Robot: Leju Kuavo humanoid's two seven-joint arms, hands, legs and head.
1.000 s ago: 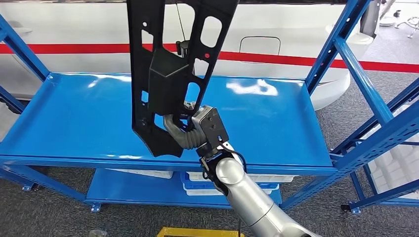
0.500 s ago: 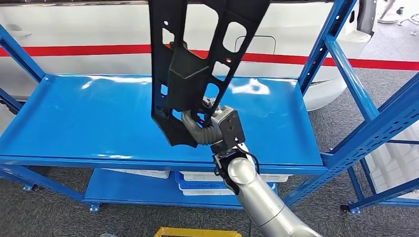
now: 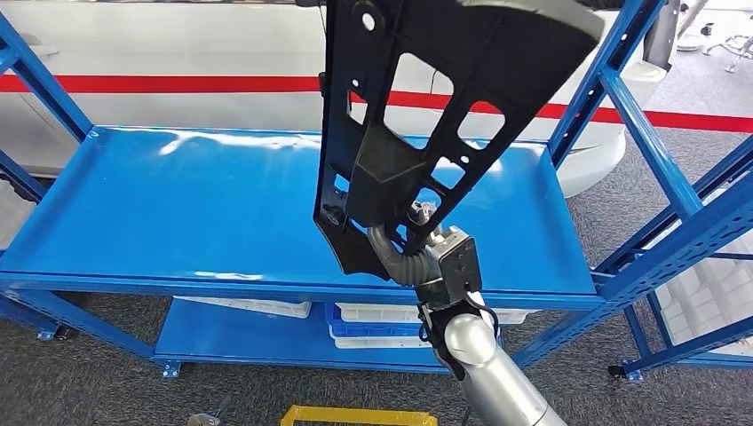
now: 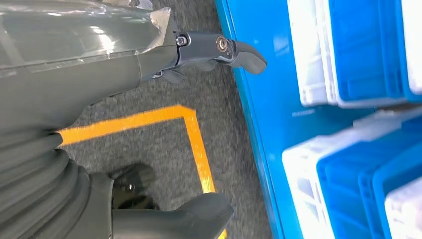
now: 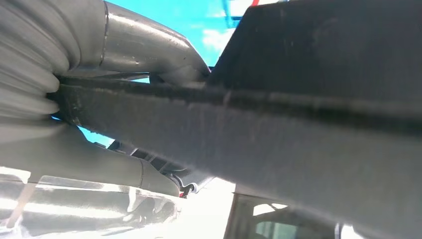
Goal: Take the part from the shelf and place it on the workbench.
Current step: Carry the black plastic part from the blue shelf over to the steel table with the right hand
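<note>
A large black plastic part (image 3: pixel 417 124) with several cut-out holes stands upright and tilted to the right, lifted above the blue shelf deck (image 3: pixel 178 213). My right hand (image 3: pixel 417 253) grips its lower end from below. In the right wrist view the part (image 5: pixel 308 114) runs across the picture, with grey fingers (image 5: pixel 144 47) wrapped over its edge. My left hand (image 4: pixel 149 99) hangs beside the shelf's lower level, its fingers (image 4: pixel 234 50) apart and holding nothing.
Blue uprights (image 3: pixel 622 80) frame the shelf on the right and left. White and blue bins (image 3: pixel 391 319) sit on the lower level, also seen as bins (image 4: pixel 358 99) in the left wrist view. A yellow floor line (image 4: pixel 149 119) crosses grey carpet. A white car body (image 3: pixel 160 53) stands behind.
My right hand has carried the part to the right and toward me, and the part now leans further right. The view has shifted slightly.
</note>
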